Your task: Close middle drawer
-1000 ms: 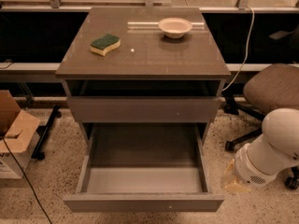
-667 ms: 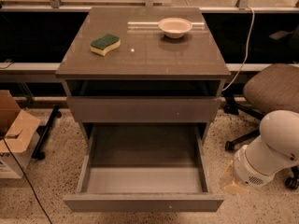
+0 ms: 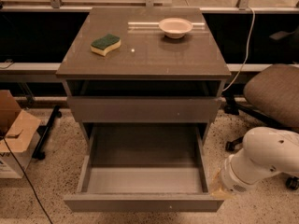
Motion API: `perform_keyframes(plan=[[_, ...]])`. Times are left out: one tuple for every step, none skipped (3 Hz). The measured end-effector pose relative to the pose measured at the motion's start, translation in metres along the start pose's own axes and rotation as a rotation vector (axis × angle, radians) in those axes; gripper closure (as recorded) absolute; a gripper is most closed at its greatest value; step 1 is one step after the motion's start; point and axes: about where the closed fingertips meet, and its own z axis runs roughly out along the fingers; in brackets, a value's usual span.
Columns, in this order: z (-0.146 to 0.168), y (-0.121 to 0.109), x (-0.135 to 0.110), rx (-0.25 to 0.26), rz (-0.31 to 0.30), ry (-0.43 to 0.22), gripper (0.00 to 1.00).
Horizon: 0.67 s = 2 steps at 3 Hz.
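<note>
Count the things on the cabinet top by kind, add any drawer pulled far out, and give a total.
Sponges: 1, the green and yellow sponge
Bowls: 1, the pale bowl
Drawers pulled far out: 1, the middle drawer
Total: 3
The gripper is in view at the end of the white arm, right of the drawer.

— Where's the pincer?
— Low right, at the end of the white arm, just beside the right front corner of the middle drawer.
— And that drawer?
— Pulled out, left of the pincer. Farther back, up left, a sponge and a bowl sit on the tabletop. A chair stands behind, to the right.
</note>
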Motion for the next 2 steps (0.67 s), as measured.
perform_keyframes(plan=[[0.044, -0.002, -0.001, -0.016, 0.007, -0.034, 1.00], [0.085, -0.002, 0.004, -0.060, 0.037, -0.058, 1.00]])
